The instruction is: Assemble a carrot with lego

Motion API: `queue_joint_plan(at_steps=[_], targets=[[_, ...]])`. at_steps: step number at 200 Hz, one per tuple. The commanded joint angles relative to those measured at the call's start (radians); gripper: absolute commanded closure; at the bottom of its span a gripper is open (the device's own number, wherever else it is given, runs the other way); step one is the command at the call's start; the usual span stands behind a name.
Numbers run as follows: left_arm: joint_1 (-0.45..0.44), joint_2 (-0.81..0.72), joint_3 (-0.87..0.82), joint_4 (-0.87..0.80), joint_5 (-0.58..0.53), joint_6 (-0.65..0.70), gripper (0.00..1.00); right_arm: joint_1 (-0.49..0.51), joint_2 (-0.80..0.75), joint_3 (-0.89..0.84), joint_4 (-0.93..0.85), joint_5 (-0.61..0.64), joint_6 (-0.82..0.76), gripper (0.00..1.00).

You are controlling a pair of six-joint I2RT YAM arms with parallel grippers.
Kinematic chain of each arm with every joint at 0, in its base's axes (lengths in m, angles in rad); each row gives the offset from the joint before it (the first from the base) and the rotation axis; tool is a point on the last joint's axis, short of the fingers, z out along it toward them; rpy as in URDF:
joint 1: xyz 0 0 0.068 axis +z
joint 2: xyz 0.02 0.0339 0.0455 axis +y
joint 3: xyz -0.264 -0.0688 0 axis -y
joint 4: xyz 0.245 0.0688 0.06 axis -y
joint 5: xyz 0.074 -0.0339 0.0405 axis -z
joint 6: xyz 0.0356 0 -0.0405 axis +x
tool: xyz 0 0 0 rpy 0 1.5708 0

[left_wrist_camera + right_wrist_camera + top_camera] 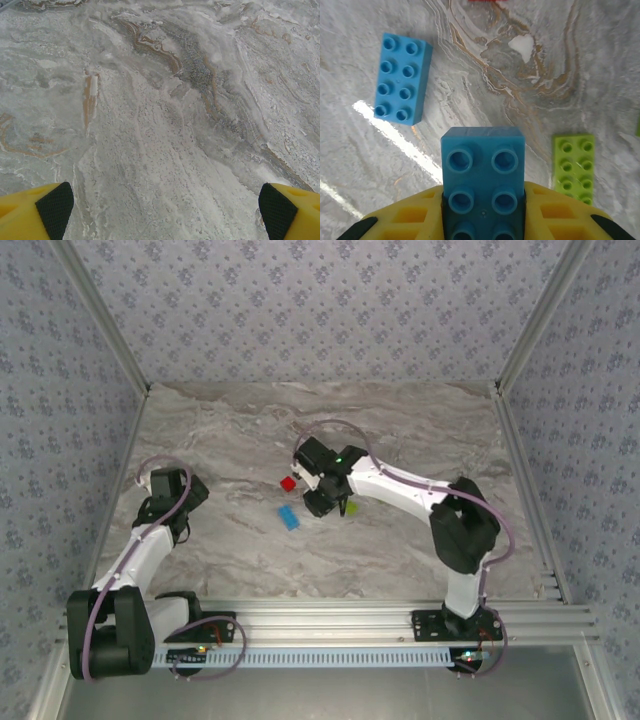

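- The right pincer [483, 222] has yellow fingers, and the held brick [483, 170] between them is mid blue, studs included.
- Ahead and left of that pincer, the loose brick [402, 78] is a lighter sky blue.
- To that pincer's right, the flat brick [574, 167] is lime green.
- Just off its tip, the small brick [288, 483] is red.
- The table [520, 90] is grey-white marble veined with brown and dark grey.
- The left pincer [162, 215] is yellow with black pads [55, 207].
- The walls [320, 310] have pale blue-grey paper with a small repeating floral print.
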State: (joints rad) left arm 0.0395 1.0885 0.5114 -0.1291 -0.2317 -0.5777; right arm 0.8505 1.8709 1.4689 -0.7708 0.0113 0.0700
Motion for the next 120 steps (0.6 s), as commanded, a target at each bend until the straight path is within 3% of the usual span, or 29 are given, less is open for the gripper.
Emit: queue_joint_plan(at_steps=[1,120], targets=[[0.004,0.005,0.014,0.010,0.008,0.001,0.03,-0.002,0.040,0.040,0.030,-0.005,-0.006,0.75],[0.006,0.016,0.021,0.012,0.010,0.006,0.02,-0.013,0.116,0.005,0.132,-0.013,0.007,0.73]])
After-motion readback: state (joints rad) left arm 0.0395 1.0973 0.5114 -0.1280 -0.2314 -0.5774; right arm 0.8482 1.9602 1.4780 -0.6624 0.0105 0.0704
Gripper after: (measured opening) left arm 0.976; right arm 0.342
